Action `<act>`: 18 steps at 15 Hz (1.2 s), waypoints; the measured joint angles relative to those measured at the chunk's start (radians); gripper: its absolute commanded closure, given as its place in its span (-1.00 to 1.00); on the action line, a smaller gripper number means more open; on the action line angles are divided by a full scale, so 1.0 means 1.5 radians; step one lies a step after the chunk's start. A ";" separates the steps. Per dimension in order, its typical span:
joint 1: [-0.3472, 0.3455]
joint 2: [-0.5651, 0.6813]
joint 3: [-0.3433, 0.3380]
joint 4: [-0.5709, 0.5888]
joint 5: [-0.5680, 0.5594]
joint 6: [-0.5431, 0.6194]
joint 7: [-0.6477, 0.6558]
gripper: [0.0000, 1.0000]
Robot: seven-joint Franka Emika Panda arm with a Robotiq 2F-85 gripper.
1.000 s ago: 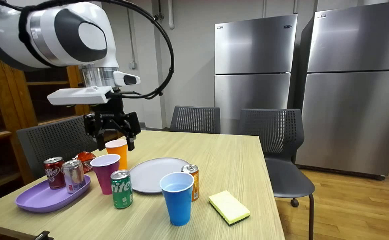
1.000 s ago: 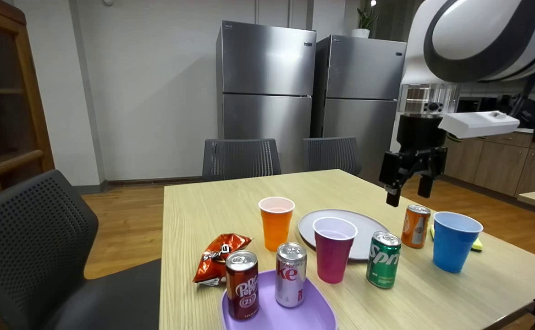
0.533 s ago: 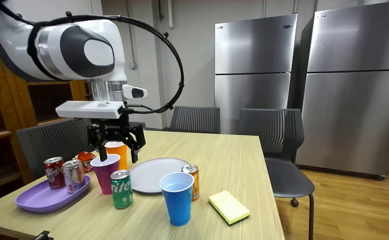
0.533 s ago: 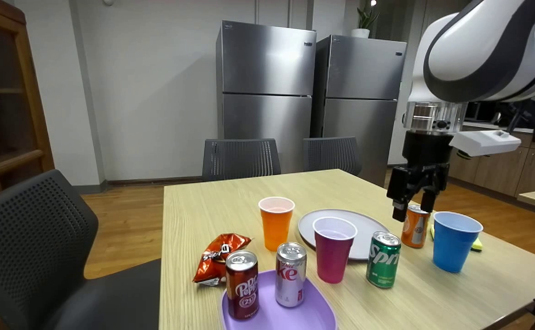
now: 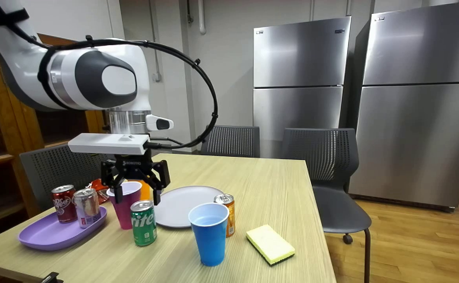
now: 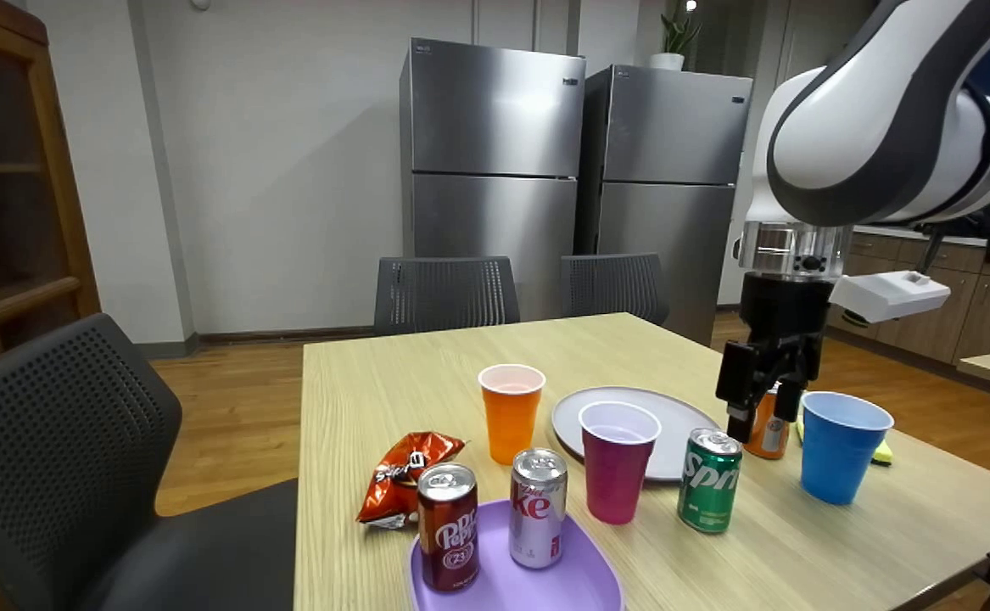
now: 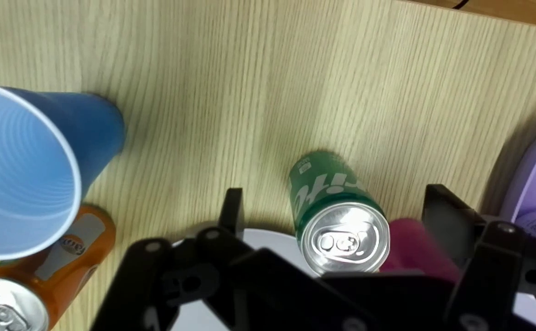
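So the hand (image 5: 137, 197) is spread wide, right by the Sprite (image 7: 336, 211), which stands on the table (image 5: 253, 177) and shows between the fingers in the wrist view. Blue cup (image 5: 209, 232) and Fanta (image 7: 71, 258) sit past one finger, pink cup (image 5: 124, 214) is near the other, with the tray (image 5: 46, 236) farther out.
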 measured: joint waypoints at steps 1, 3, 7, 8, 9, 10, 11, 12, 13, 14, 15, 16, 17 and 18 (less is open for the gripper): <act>0.000 0.007 0.004 0.001 0.000 0.005 0.000 -1.00; 0.001 0.020 0.012 0.005 -0.003 0.012 0.000 -1.00; 0.001 0.048 0.024 0.020 -0.021 0.017 0.003 -1.00; 0.001 0.057 0.026 0.025 -0.029 0.017 0.005 -1.00; 0.001 0.066 0.028 0.032 -0.035 0.017 0.008 -1.00; 0.001 0.076 0.030 0.038 -0.040 0.018 0.010 -1.00; 0.001 0.085 0.032 0.045 -0.044 0.018 0.011 -1.00; 0.001 0.094 0.032 0.053 -0.049 0.018 0.012 -1.00; 0.001 0.104 0.032 0.061 -0.055 0.018 0.015 -1.00; 0.001 0.113 0.033 0.069 -0.059 0.018 0.018 -1.00; 0.001 0.123 0.034 0.077 -0.062 0.018 0.020 -1.00; 0.001 0.131 0.035 0.085 -0.065 0.018 0.022 -1.00; 0.001 0.139 0.036 0.092 -0.067 0.018 0.024 -1.00; 0.001 0.146 0.037 0.098 -0.068 0.018 0.026 -1.00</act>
